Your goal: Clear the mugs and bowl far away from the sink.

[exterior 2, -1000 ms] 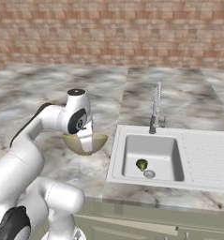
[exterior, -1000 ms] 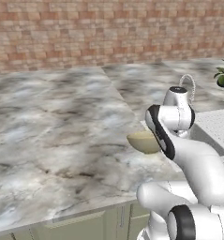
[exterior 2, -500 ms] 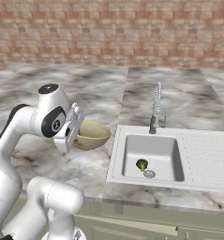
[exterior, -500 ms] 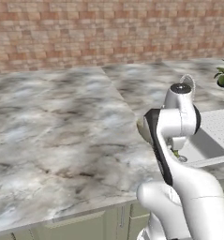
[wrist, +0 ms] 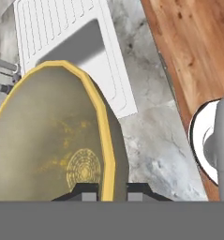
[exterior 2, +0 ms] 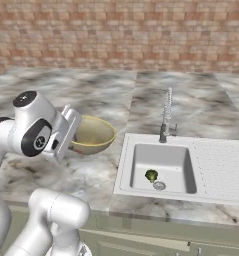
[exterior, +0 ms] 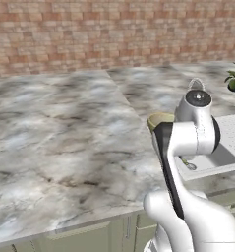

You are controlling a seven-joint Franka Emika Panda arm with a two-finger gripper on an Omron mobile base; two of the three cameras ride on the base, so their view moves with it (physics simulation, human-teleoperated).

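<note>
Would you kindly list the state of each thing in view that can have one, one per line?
gripper: shut on the bowl's rim, one finger inside, one outside.
bowl: held by the rim, empty, beside the sink.
sink: basin dry, a small green item near the drain.
faucet: upright, no water running.

My left base camera looked forward and down over the counter (exterior: 65,142) from behind the arm. My right one did too, from the other side. Both saw the bowl (exterior 2: 93,134) and sink (exterior 2: 163,167). My hand camera sat very close above the bowl.
</note>
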